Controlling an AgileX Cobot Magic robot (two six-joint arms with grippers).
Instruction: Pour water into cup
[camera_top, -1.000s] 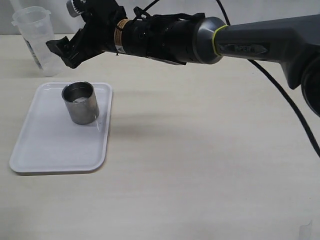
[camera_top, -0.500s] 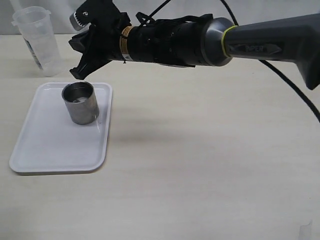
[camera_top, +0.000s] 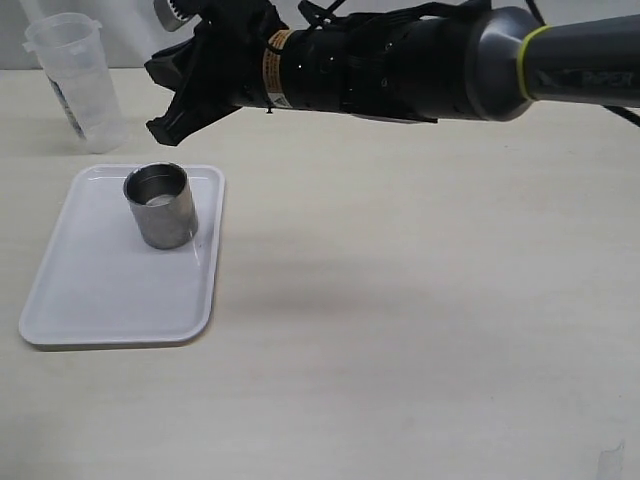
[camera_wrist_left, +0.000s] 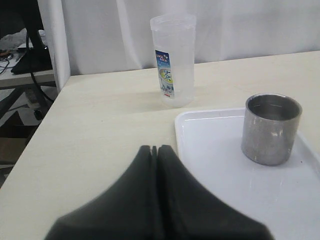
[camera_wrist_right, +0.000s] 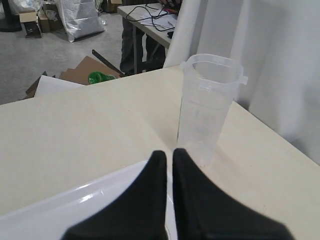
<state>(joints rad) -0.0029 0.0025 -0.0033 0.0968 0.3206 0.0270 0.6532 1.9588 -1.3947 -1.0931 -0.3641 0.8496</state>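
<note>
Cup (camera_top: 162, 212) stands on white tray (camera_top: 100, 290) — right gripper (camera_top: 162, 127) hovers at its 12 o'clock, clenched, empty. Left gripper (camera_wrist_left: 155, 149) clenched too.

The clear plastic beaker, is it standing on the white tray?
No, the clear plastic beaker stands on the table itself, beyond the white tray that holds the metal cup.

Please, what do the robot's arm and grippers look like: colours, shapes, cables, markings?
The right arm is a thick black cylinder joined to a grey link with faint lettering, with a yellow-green ring, an orange label band and thin black cables. The left gripper and the right gripper both have matte black, tapering fingers.
</note>
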